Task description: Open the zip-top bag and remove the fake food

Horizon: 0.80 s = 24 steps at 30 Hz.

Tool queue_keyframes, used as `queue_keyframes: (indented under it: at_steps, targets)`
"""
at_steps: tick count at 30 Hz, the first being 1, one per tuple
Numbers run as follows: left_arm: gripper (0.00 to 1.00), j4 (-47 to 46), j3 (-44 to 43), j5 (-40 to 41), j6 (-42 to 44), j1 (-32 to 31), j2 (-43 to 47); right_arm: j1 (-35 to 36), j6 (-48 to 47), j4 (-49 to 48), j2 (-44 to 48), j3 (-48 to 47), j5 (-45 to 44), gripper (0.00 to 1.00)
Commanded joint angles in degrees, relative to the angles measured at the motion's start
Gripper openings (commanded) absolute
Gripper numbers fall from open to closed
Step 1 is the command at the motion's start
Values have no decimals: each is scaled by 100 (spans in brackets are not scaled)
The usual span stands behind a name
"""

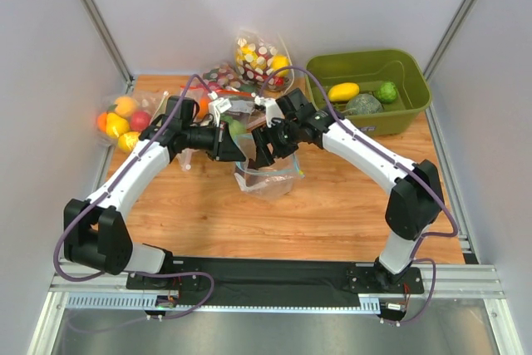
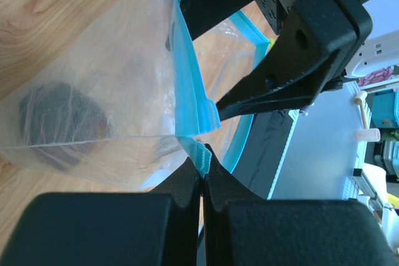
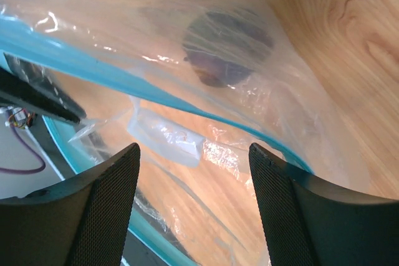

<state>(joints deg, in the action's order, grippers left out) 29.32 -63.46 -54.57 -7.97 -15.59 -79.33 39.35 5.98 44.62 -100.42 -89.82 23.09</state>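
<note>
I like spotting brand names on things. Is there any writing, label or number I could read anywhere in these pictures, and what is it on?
No text can be read for certain.
White letters on the black right pincer's housing, top right of the left wrist view: cut off by the frame, unreadable.
Small white label on the zip-top bag: blurred, and no print can be made out.

Clear, soft, crinkled plastic zip-top bag [image 2: 93,91] with glossy film and a ribbed teal-blue zipper strip [image 2: 190,85]. Beneath the bag, smooth matt wood-grain table [image 1: 332,214]. Black textured matt right gripper fingers [image 3: 299,216].
</note>
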Motion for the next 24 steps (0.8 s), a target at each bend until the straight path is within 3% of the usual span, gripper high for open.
queue_keyframes:
  at_steps: [1,8,14,20,24]
  targets:
    - [0,-85,-43,-177,120,4,-56,11,175,-479,-47,52,-393,71]
    - [0,-146,-53,244,15,-92,-118,20,456,-1718,-109,720,177,72]
    - [0,-101,-97,1236,15,-926,-118,28,694,-2387,-452,940,415,76]
    - [0,-1095,544,1395,-609,-1051,285,29,800,-3108,-619,1239,152,77]
    - [0,-1095,852,2317,-820,-1042,611,72,826,-3337,-742,1292,81,78]
